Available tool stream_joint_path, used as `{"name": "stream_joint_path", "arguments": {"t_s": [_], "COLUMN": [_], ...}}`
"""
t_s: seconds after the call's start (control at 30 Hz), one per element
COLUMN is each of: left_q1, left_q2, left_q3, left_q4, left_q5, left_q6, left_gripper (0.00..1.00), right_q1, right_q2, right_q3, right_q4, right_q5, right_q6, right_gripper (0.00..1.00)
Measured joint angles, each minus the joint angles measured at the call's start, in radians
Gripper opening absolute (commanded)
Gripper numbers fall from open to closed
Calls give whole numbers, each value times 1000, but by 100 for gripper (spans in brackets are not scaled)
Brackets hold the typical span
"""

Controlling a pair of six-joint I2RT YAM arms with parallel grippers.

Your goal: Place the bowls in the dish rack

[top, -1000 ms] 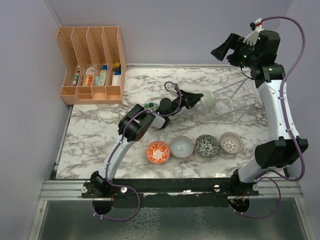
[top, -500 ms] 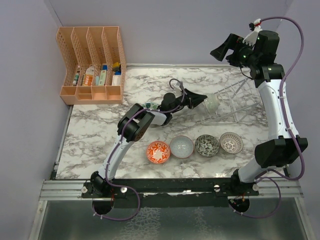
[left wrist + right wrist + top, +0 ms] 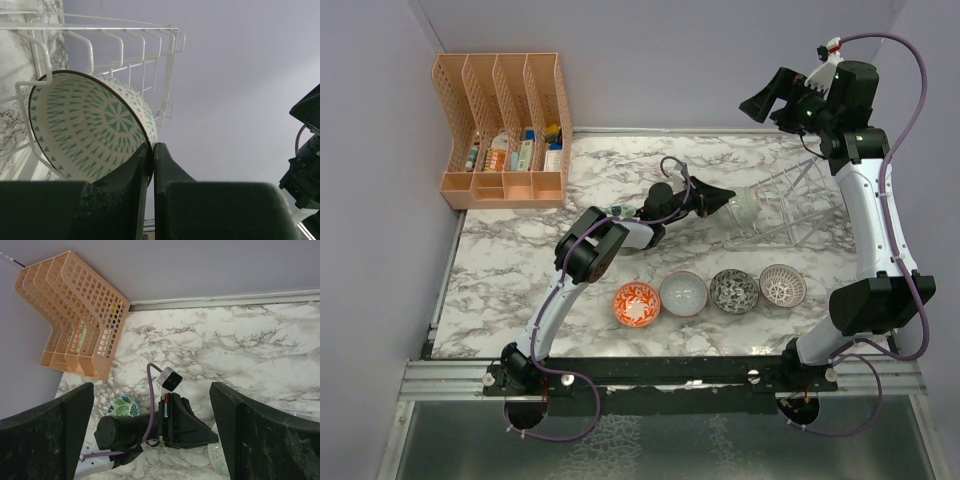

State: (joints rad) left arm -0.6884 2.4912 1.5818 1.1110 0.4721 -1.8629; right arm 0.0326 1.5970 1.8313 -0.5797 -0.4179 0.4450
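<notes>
While watching from above, spot left pincer (image 3: 725, 200) clamped on the pale green bowl (image 3: 744, 207) at the dish rack's (image 3: 795, 195) near end. Left wrist: pinched on the rim, bowl among wire ribs (image 3: 120, 50); lower gently, let go only once seated. Right wrist: right pincer (image 3: 150, 387) spread wide, empty.

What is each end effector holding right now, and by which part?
The left end effector pinches the pale green bowl by its rim, one finger inside and one outside, at the dish rack. The right end effector is open, holding nothing.
</notes>
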Motion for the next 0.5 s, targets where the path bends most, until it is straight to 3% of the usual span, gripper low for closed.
{"name": "stream_joint_path", "arguments": {"t_s": [0.13,0.5], "left_q1": [0,1], "left_q2": [0,0], "left_q3": [-2,-23], "left_q4": [-9,-58], "left_q5": [4,38], "left_q6": [-1,18], "left_gripper": [22,42], "right_q1": [0,0], "right_q2": [0,0], "right_q3": [0,-12], "right_q4": [0,3], "right_q5": [-3,-19], "right_q6": [0,0], "right_gripper": [100,100]}}
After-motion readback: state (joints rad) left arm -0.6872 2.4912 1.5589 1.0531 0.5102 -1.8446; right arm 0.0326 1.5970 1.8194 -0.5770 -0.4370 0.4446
